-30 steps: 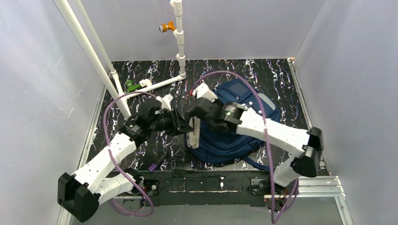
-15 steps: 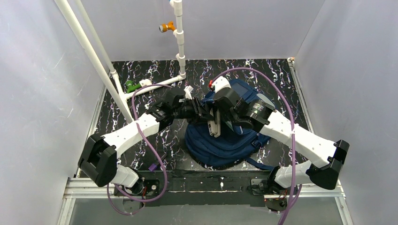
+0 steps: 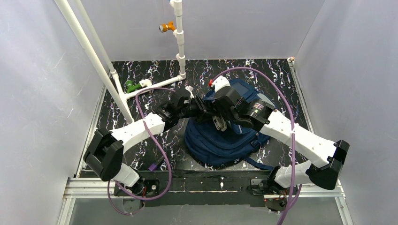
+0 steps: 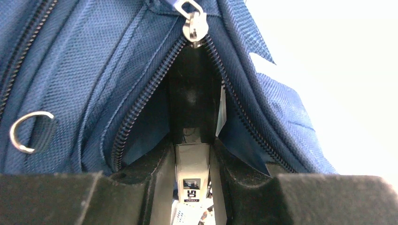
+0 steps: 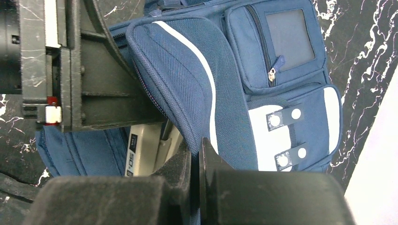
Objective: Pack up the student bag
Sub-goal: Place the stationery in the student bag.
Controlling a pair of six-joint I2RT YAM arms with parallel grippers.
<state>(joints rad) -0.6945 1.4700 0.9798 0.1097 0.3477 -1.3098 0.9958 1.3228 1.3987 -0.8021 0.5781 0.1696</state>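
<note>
The left gripper [image 4: 193,187], pinching a flat grey-and-black item [image 4: 191,161], has carried it from left of the student bag [image 3: 225,143] into its zip mouth [image 4: 152,119], so packing is underway; the right gripper [image 5: 199,154] clamps the flap [image 5: 178,79] open. The bag lies right of centre, long axis near-to-far, window pocket [image 5: 290,40] farthest

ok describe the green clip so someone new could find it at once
Start at the white pipe frame at the far left of the table. The green clip sits low at its foot, beside the slanted pipe. Its lookalike, the orange clip, is high on the upright pipe.
</note>
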